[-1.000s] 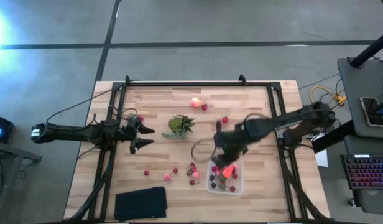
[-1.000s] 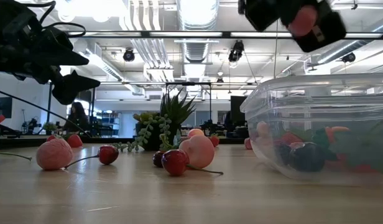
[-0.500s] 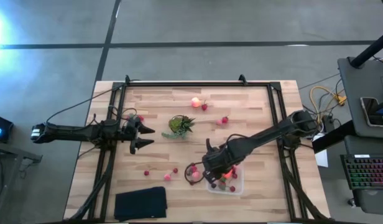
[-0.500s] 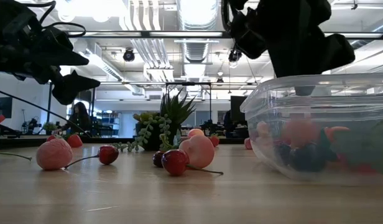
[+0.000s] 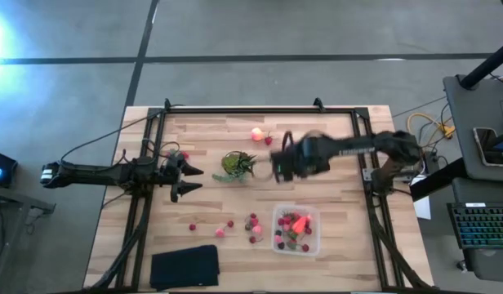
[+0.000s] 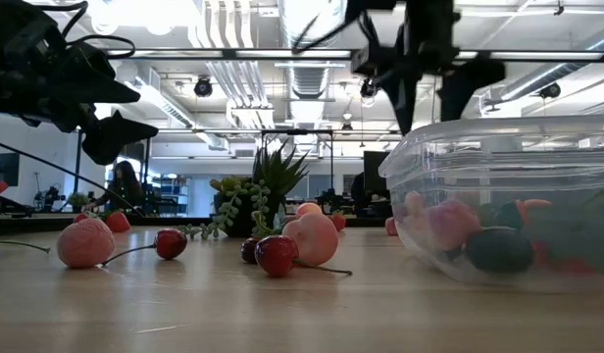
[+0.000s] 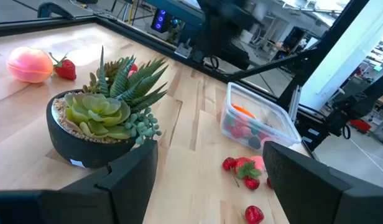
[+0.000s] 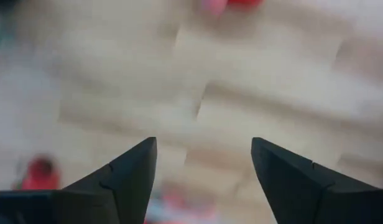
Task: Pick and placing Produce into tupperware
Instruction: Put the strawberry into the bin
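The tupperware (image 5: 296,231) stands at the table's near right, with several red, pink and dark pieces of produce (image 6: 469,230) inside it. More loose produce (image 5: 235,226) lies on the wood to its left. A peach-pink piece (image 5: 256,135) and a strawberry (image 7: 65,70) lie near the far edge. My right gripper (image 5: 281,166) hangs open and empty above the table, beyond the tupperware and right of the green plant (image 5: 237,164). My left gripper (image 5: 184,176) waits open at the table's left.
The potted green plant (image 7: 103,118) stands mid-table between the two grippers. A flat black pad (image 5: 184,265) lies at the near left. Black frame rails (image 5: 145,204) run along the table's left and right sides. Bare wood lies between the plant and the loose berries.
My right gripper held a pink piece above the tupperware, dipped to it and opened. The piece fell in and now lies among the others. The gripper then rose and swung toward the table's far edge, near the plant.
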Controlling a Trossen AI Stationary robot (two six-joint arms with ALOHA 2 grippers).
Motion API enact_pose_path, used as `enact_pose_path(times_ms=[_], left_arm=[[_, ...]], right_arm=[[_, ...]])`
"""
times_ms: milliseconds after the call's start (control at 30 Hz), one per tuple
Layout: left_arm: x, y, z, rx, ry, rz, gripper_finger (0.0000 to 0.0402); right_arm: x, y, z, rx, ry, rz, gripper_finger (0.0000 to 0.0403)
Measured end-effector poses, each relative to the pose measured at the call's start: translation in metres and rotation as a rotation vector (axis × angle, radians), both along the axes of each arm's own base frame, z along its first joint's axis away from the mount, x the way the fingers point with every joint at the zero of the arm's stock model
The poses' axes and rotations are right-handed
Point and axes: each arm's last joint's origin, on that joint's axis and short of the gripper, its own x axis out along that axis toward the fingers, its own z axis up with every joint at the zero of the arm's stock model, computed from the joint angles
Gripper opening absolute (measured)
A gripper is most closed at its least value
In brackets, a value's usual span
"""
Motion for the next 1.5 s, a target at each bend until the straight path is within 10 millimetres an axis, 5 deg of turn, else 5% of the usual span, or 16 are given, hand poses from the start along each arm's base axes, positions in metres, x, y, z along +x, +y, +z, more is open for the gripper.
enact_pose_path(times_ms=[267,433,967,1500], left_arm=[[0.000,0.000,0.000,0.000,-0.001,0.000,0.0277],[0.000,0.000,0.000,0.000,-0.001,0.000,0.0277],[0.000,0.000,0.000,0.000,0.000,0.000,0.0277],[0.000,0.000,0.000,0.000,0.000,0.000,0.0277]], right_arm=[[-0.012,-0.091,-0.030,0.092,-0.030,-0.113,0.0234],[-0.022,-0.120,-0.053,0.142,-0.100,-0.242,0.0225],[-0.029,-0.125,-0.085,0.128,-0.134,-0.584,0.0224],[-0.034,-0.125,-0.101,0.076,-0.160,-0.691,0.0224]])
